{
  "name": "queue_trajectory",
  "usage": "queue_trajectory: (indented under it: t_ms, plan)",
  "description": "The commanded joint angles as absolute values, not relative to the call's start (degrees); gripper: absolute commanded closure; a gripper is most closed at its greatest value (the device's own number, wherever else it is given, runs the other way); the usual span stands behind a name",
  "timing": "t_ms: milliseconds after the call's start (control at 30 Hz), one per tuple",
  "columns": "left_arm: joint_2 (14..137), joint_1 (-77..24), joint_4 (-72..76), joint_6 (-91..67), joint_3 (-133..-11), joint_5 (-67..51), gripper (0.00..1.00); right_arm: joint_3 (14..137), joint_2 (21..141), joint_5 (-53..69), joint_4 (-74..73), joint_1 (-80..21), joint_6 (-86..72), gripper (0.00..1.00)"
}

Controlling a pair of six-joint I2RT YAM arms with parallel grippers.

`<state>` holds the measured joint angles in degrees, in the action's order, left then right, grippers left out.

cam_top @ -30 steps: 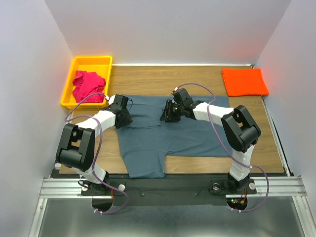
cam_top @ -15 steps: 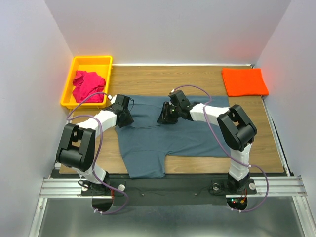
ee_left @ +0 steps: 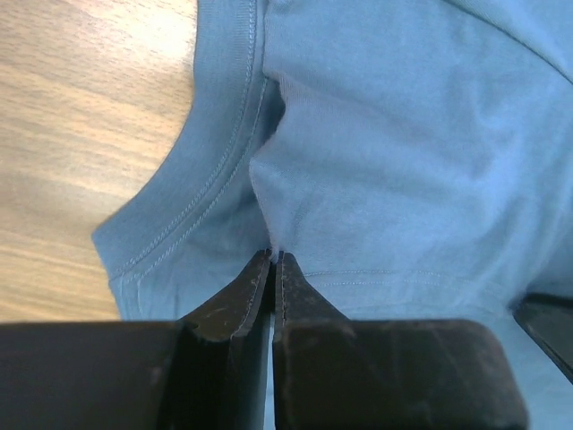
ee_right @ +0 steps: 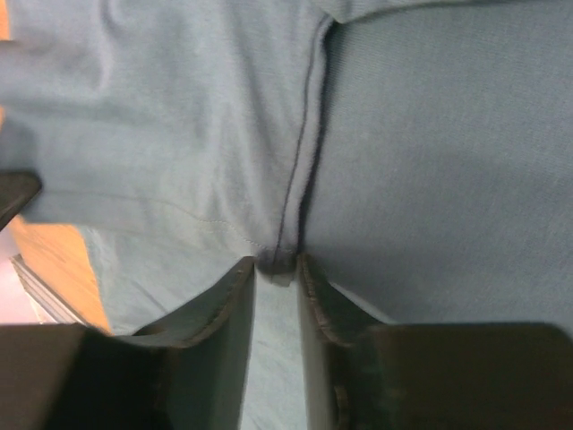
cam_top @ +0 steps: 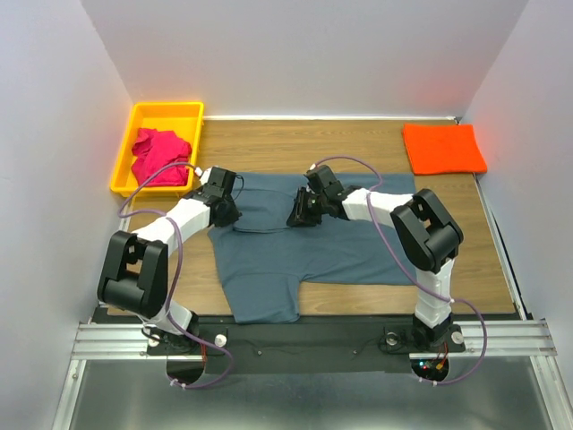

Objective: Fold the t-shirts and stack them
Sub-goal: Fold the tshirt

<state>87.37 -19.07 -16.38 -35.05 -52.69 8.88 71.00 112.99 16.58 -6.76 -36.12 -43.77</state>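
At the far left corner of the wooden table (cam_top: 295, 143) stands the yellow bin (cam_top: 166, 106), and it holds one thing only, the magenta-pink t-shirt (cam_top: 159, 154), lying crumpled against its near end. Just to the right of the bin, the left claw (cam_top: 229, 213) is down on the left edge of the slate grey-blue t-shirt (cam_top: 331, 255), which lies spread flat across the middle of the table with one sleeve (cam_top: 262, 300) reaching toward the near edge. In the left wrist view this claw (ee_left: 273, 260) is clenched, its jaws pressed together on a small raised pinch of the grey-blue cloth just beside the ribbed collar (ee_left: 215, 161), with bare wood showing to the left of the collar. Farther right, the right claw (cam_top: 300, 211) is down on the same shirt, near its middle and well apart from the left one. Its wrist view shows the claw (ee_right: 276, 264) nipping a puckered ridge of cloth at a stitched seam (ee_right: 304, 152), jaws close on either side and cloth filling the narrow gap between them. At the far right corner the orange t-shirt (cam_top: 443, 148) lies folded into a neat flat rectangle, touching neither claw nor the grey-blue shirt. Counted: one bin, three t-shirts, two claws, both gripping the grey-blue one.
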Motion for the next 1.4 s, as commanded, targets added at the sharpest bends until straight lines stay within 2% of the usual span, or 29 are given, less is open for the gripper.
queue_trajectory:
  t_ms: [0, 200, 300, 400, 433, 533, 1267, 1367]
  plan:
    - [83.76, -19.42, -19.33, -35.94, -54.67, 8.00, 0.88, 73.13, 113.64, 17.05, -4.31, -37.00, -44.12, 0.71]
    - [82.88, -19.60, -20.30, -37.26, -53.18, 5.28, 0.88, 73.13, 113.47, 17.40, -4.31, -37.09, -44.12, 0.73]
    - [82.97, -19.60, -20.30, -37.62, -52.21, 4.92, 0.88, 73.13, 113.29, 17.31, -4.31, -37.09, -43.95, 0.80]
    - [83.14, -19.60, -20.30, -37.88, -51.42, 5.10, 0.88, 73.13, 112.77, 17.31, -4.39, -37.18, -43.68, 0.91]
    - [83.23, -19.60, -20.30, -38.23, -51.16, 5.10, 0.88, 73.13, 112.50, 17.31, -4.39, -37.09, -43.68, 0.91]
    - [82.09, -19.60, -20.04, -40.16, -49.93, 5.10, 0.88, 73.04, 111.62, 16.96, -4.48, -37.09, -43.33, 0.99]
    - [86.48, -19.60, -16.96, -40.25, -45.88, 6.59, 0.78, 69.70, 108.19, 13.97, -11.86, -37.09, -39.90, 0.99]
    - [86.22, -19.60, -17.22, -40.08, -45.79, 7.38, 0.74, 69.52, 108.37, 14.41, -12.30, -37.09, -39.12, 0.91]
